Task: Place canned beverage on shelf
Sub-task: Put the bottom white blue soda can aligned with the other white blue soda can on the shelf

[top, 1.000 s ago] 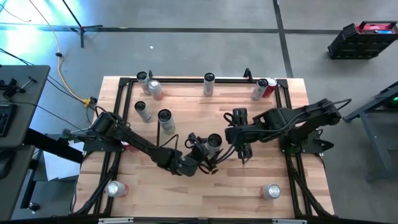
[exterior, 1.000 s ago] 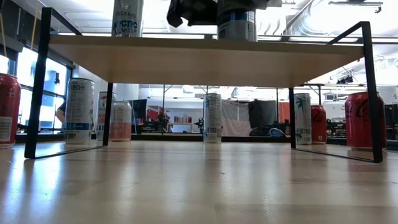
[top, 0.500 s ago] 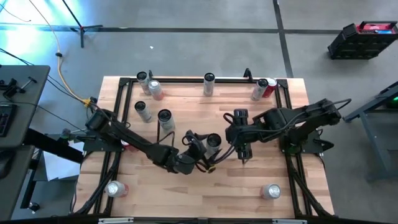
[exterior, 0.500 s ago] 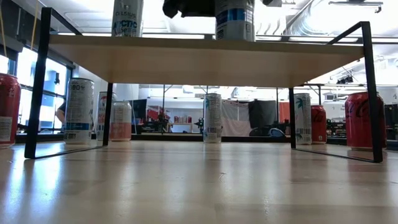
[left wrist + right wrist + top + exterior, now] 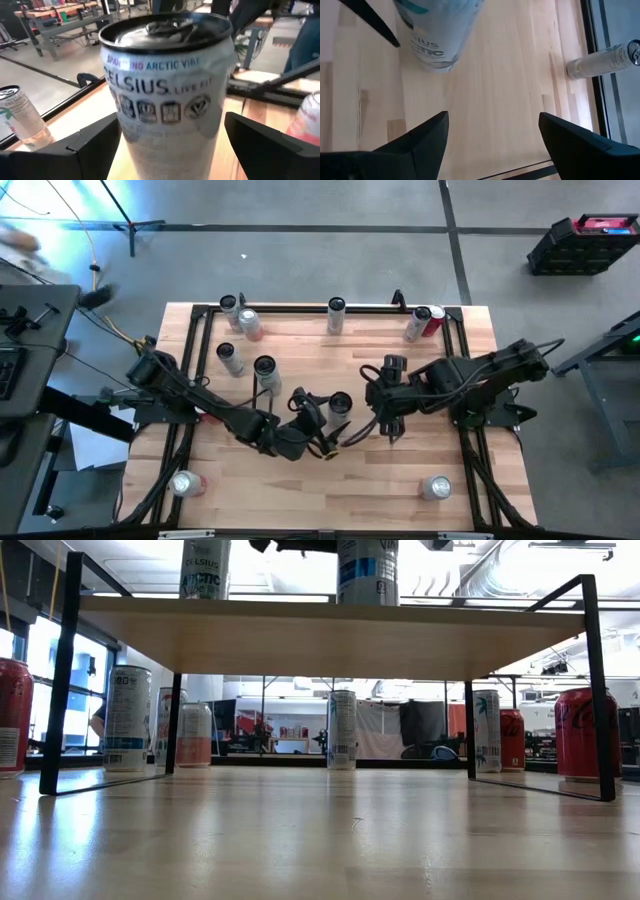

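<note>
The shelf (image 5: pixel 330 635) is a light-wood board on black wire end frames. A white and blue Celsius can (image 5: pixel 340 404) stands upright at its top, also in the low view (image 5: pixel 367 570) and the left wrist view (image 5: pixel 167 95). My left gripper (image 5: pixel 318 418) is open around it, reaching from the table's left. The shelf's front edge hides the can's bottom. A second Celsius can (image 5: pixel 205 568) stands on the shelf farther left. My right gripper (image 5: pixel 391 428) is open and empty, pointing down just right of the released can; its wrist view (image 5: pixel 490 135) shows bare wood. My left gripper has the can's lower body (image 5: pixel 125 135) between its two open fingers, one on each side. The fingers come level from the table's left. The can stays upright; whether its bottom rests on the shelf board I cannot tell.
Several cans stand along the table's far edge (image 5: pixel 335 315), with a red one at the far right (image 5: pixel 422 322). One can (image 5: pixel 185 483) stands at the near left and one (image 5: pixel 435 487) at the near right. Black rails (image 5: pixel 300 308) edge the tabletop.
My left gripper has gone a little toward the table's left edge, taking the can with it. The can has stayed upright.
</note>
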